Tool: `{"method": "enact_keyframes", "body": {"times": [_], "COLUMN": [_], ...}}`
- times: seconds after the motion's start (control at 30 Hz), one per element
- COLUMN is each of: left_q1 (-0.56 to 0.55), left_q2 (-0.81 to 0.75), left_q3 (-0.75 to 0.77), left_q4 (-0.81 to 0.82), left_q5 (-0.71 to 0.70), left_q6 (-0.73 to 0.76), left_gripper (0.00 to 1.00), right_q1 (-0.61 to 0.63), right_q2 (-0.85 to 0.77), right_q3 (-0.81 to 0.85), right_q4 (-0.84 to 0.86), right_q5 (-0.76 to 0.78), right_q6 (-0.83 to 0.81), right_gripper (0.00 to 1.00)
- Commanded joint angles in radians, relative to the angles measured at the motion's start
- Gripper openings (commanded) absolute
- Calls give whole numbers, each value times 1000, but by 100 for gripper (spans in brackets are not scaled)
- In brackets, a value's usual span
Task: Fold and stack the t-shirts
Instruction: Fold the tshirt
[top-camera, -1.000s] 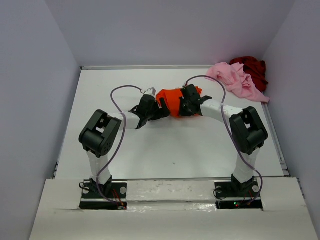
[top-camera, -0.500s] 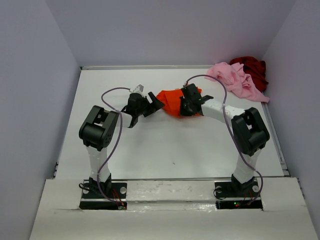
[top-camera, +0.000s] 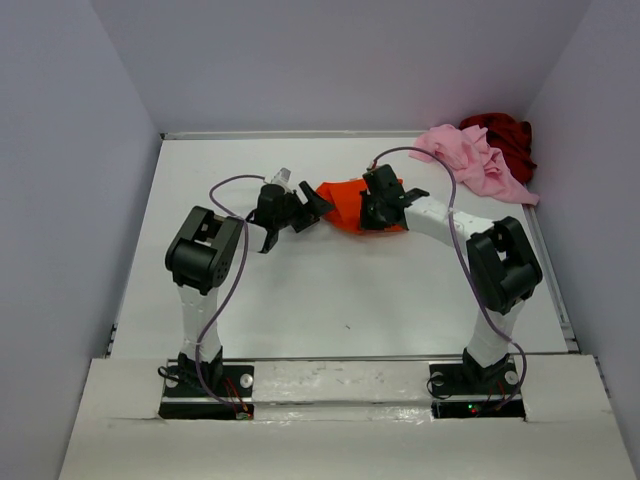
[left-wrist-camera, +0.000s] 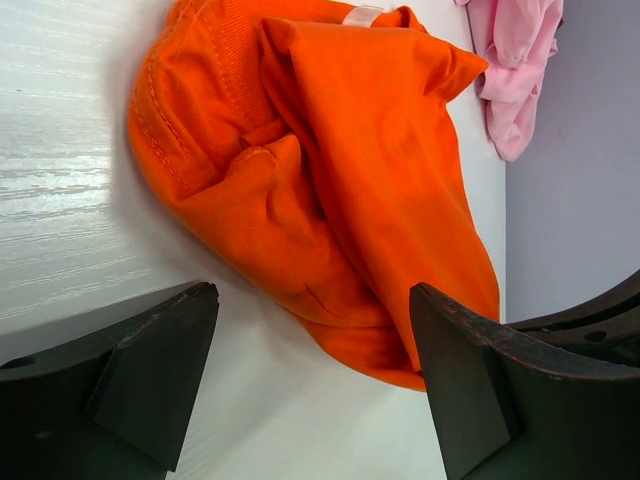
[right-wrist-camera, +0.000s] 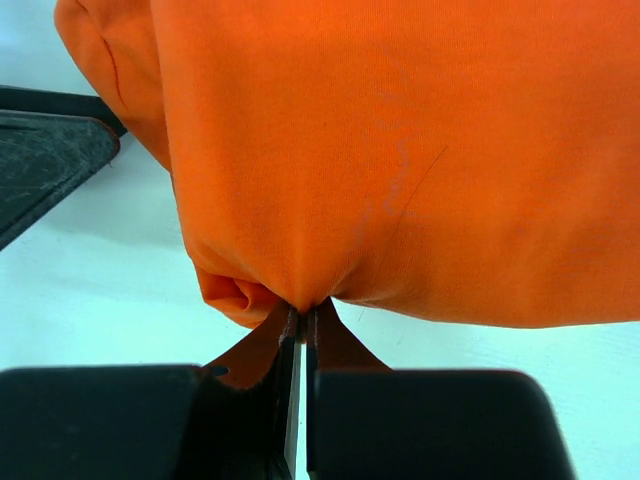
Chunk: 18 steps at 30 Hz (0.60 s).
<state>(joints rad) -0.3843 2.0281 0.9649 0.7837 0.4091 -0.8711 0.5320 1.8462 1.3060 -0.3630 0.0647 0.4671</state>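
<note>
Top view. The orange t-shirt (top-camera: 345, 205) is seen bunched in a lump at the middle of the bench (top-camera: 300, 300), with no flat fold in it. The pink t-shirt (top-camera: 475, 165) and the dark red t-shirt (top-camera: 505, 135) are heaped in the far right corner, crumpled, the pink partly over the red. No stack is begun, so all three folds are judged outstanding. The left pincer (top-camera: 297, 215) is spread wide, empty, just beside the lump's left edge. The right pincer (top-camera: 378, 208) is set against its right side.

Left wrist view. Soft matte knit is noted, lying in loose rounded folds, with a stitched collar band (left-wrist-camera: 165, 120) and a pale label (left-wrist-camera: 362, 14) at the top. Nothing is held between the dark fingers (left-wrist-camera: 150, 370); the cloth lies just ahead of them.

Right wrist view. The jaws are pinched tight on a gather of orange cloth, and fine creases are fanned out from the pinch.
</note>
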Motion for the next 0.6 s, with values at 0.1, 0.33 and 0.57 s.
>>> {"method": "enact_keyframes", "body": {"times": [0.1, 0.33, 0.57], "left_q1": [-7, -36, -38], "left_q2": [46, 61, 76], "left_q3": [9, 23, 34], "left_q4": [5, 14, 35], "left_q5": [46, 45, 42], "left_q6": [-52, -84, -103], "left_gripper": [93, 93, 93], "right_q1": [11, 11, 11], "right_q2": [-48, -33, -28], "right_q3": [73, 96, 93], "right_q4": [-1, -5, -5], "right_q5": [4, 3, 1], "right_q6": [-10, -8, -4], "right_gripper": [0, 0, 0]}}
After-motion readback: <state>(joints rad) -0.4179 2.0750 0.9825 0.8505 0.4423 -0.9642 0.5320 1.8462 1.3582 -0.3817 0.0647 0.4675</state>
